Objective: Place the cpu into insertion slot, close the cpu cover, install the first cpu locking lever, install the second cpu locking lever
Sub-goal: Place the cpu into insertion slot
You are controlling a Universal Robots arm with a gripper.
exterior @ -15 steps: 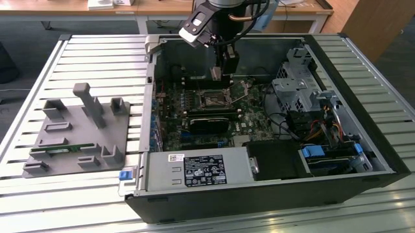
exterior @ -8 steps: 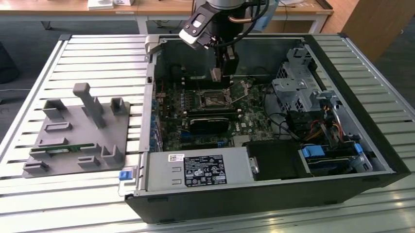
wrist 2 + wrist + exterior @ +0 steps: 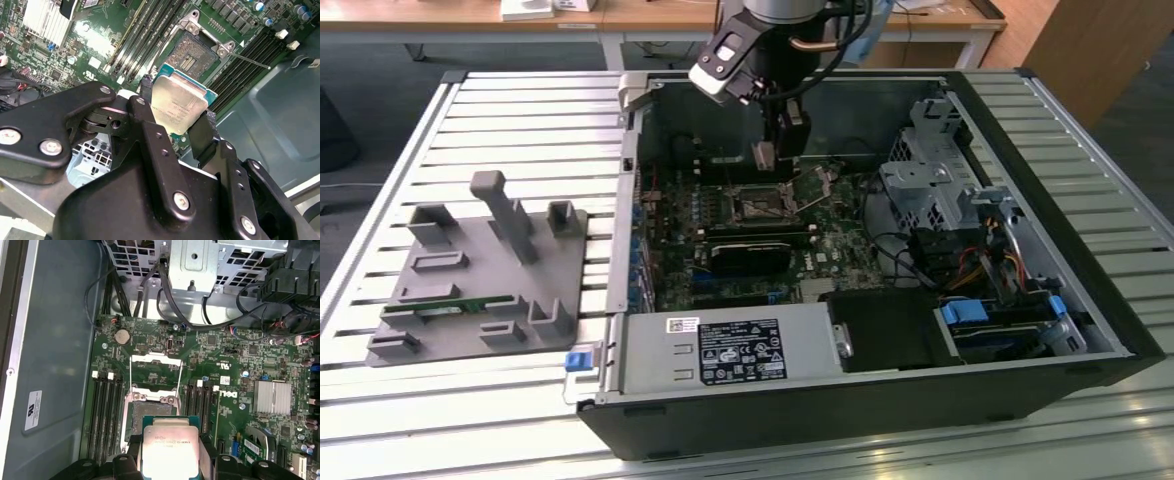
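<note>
Holding one small square silvery-grey cpu [image 3: 182, 100] by opposite edges between two black fingers [image 3: 202, 135] of one black gripper [image 3: 177, 105]. Hanging above one green motherboard [image 3: 225, 355], near one bare insertion slot [image 3: 150, 412], apart from it. One thin silvery cpu cover [image 3: 154, 371] standing open. One black computer case [image 3: 881, 400] lying sideways.

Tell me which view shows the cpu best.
The first wrist view: the cpu faces the camera squarely, its metal top marked with print. The second wrist view shows it tilted, clamped between the fingers. In the exterior view it is too small to make out.
</note>
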